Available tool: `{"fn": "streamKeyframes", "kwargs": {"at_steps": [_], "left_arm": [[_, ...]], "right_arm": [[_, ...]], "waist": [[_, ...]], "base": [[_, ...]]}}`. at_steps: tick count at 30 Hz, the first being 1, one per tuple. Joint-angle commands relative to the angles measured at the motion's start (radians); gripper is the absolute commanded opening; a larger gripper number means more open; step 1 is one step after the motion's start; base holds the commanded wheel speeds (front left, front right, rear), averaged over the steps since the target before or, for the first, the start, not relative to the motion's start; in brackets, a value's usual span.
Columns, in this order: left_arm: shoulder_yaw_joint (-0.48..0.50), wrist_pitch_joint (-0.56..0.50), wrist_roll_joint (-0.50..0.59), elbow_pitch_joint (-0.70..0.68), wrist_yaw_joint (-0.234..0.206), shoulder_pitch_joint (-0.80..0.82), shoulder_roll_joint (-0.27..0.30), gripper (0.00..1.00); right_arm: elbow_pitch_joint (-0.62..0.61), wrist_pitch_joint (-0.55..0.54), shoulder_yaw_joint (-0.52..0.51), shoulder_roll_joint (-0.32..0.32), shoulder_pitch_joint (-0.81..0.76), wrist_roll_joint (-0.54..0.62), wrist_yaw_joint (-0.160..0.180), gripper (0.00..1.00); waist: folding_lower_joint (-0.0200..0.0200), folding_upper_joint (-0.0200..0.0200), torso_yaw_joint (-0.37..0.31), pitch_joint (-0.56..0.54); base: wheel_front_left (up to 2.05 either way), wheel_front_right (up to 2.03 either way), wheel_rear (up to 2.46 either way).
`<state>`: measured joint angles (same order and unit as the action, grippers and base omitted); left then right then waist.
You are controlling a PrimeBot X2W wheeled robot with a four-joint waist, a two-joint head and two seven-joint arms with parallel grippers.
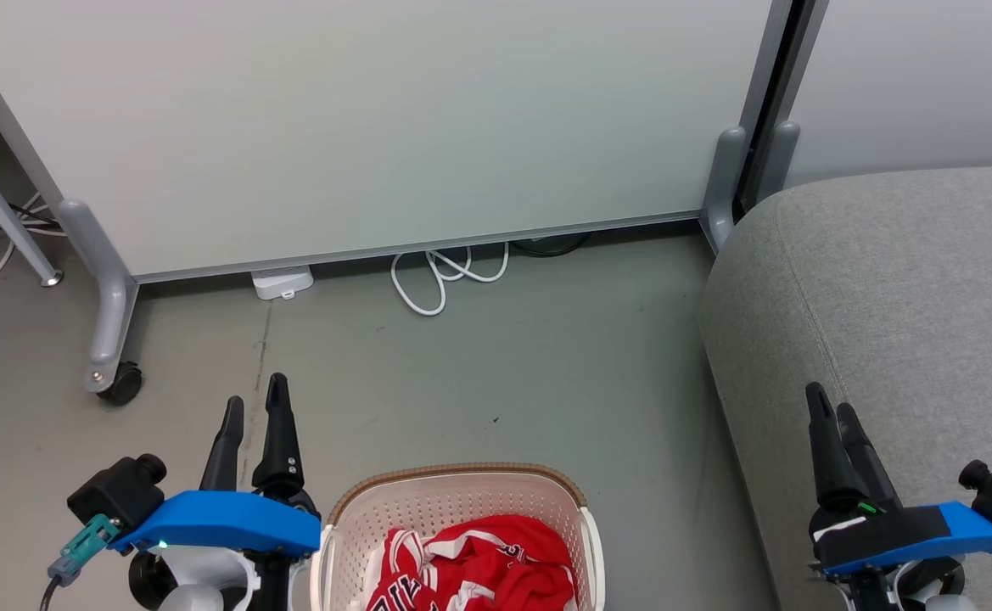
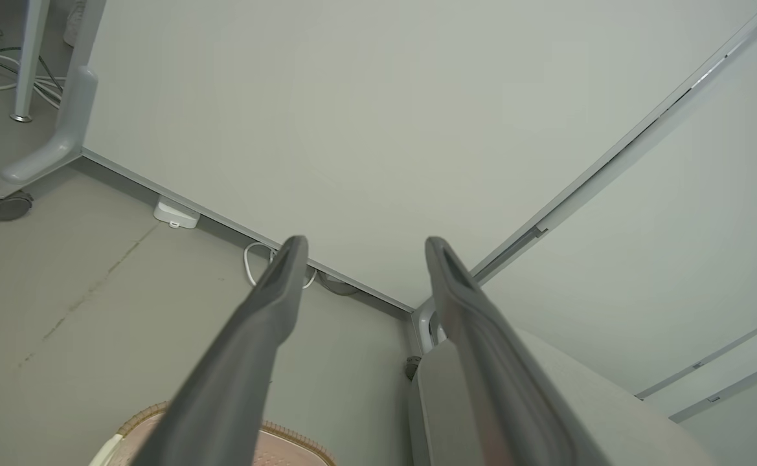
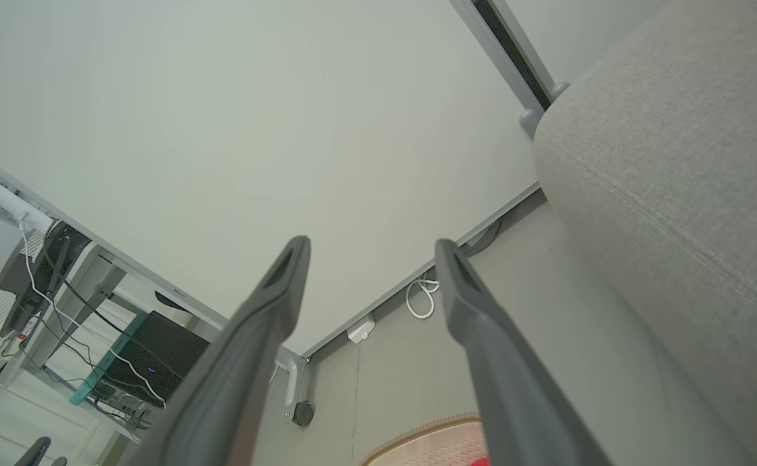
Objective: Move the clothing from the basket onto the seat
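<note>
Red clothing (image 1: pixel 483 564) with white trim and lettering lies crumpled in the cream basket (image 1: pixel 428 501), which stands on the floor at the bottom centre of the head view; a sliver of red (image 3: pixel 480 461) shows in the right wrist view. The light-grey seat (image 1: pixel 903 280) fills the right side. My left gripper (image 1: pixel 255 399) hangs open to the left of the basket, above the floor, with nothing between its fingers (image 2: pixel 274 304). Over the seat's front edge my right gripper (image 1: pixel 831 407) is open and empty too, its fingers (image 3: pixel 482 336) spread wide.
A white partition panel (image 1: pixel 377 127) on castor feet (image 1: pixel 118 382) stands behind the basket. A white cable loop (image 1: pixel 440 280) and a small white box (image 1: pixel 282 282) lie at its base. Bare grey floor (image 1: pixel 504 373) lies between basket, panel and seat. A desk with equipment (image 3: pixel 145 362) is further off.
</note>
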<state>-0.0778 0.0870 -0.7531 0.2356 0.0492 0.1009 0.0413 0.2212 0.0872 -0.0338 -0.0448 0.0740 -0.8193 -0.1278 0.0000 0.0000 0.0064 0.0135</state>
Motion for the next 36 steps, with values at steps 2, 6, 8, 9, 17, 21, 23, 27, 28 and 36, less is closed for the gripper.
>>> {"fn": "streamKeyframes", "kwargs": {"at_steps": [2, 6, 8, 9, 17, 21, 23, 27, 28, 36], "left_arm": [[-0.009, 0.013, 0.045, -0.005, -0.007, 0.031, 0.008, 1.00], [-0.023, 0.025, 0.099, 0.005, -0.012, 0.036, 0.009, 1.00], [-0.030, 0.031, 0.122, 0.011, -0.013, 0.037, 0.010, 1.00], [-0.033, 0.034, 0.134, 0.014, -0.013, 0.039, 0.011, 1.00], [-0.055, 0.056, 0.223, 0.033, -0.020, 0.048, 0.011, 1.00], [-0.066, 0.067, 0.267, 0.039, -0.023, 0.052, 0.011, 1.00], [-0.071, 0.072, 0.287, 0.041, -0.025, 0.054, 0.011, 1.00], [-0.081, 0.082, 0.328, 0.043, -0.029, 0.057, 0.011, 1.00], [-0.083, 0.085, 0.338, 0.043, -0.030, 0.057, 0.011, 1.00], [-0.101, 0.103, 0.413, 0.045, -0.035, 0.060, 0.011, 1.00]], "right_arm": [[-0.004, 0.013, 0.004, -0.005, 0.024, 0.043, -0.003, 1.00], [0.008, 0.025, 0.011, -0.006, 0.026, 0.096, -0.003, 1.00], [0.014, 0.031, 0.015, -0.006, 0.026, 0.120, -0.003, 1.00], [0.016, 0.034, 0.016, -0.006, 0.026, 0.134, -0.003, 1.00], [0.033, 0.056, 0.022, -0.006, 0.033, 0.227, -0.003, 1.00], [0.040, 0.067, 0.027, -0.006, 0.034, 0.274, -0.003, 1.00], [0.043, 0.071, 0.029, -0.006, 0.036, 0.294, -0.003, 1.00], [0.047, 0.082, 0.034, -0.007, 0.038, 0.337, -0.003, 1.00], [0.048, 0.084, 0.035, -0.007, 0.038, 0.346, -0.003, 1.00], [0.054, 0.103, 0.042, -0.007, 0.040, 0.425, -0.003, 1.00]], "waist": [[0.0000, 0.0000, 0.000, 0.000], [0.0000, 0.0000, 0.001, 0.000], [0.0000, 0.0000, 0.001, 0.000], [0.0000, 0.0000, 0.001, 0.000], [0.0000, 0.0000, 0.004, 0.001], [0.0000, 0.0000, 0.005, 0.001], [0.0000, 0.0000, 0.005, 0.001], [0.0000, 0.0000, 0.006, 0.000], [0.0000, 0.0000, 0.006, 0.000], [0.0000, 0.0000, 0.007, 0.001]], "base": [[0.00, 0.00, 0.00], [0.00, 0.00, 0.00], [0.00, 0.00, 0.00], [0.00, 0.00, 0.00], [0.00, 0.00, 0.00], [0.00, 0.00, 0.00], [0.00, 0.00, 0.00], [0.00, 0.00, 0.00], [0.00, 0.00, 0.00], [0.00, 0.00, 0.00]]}}
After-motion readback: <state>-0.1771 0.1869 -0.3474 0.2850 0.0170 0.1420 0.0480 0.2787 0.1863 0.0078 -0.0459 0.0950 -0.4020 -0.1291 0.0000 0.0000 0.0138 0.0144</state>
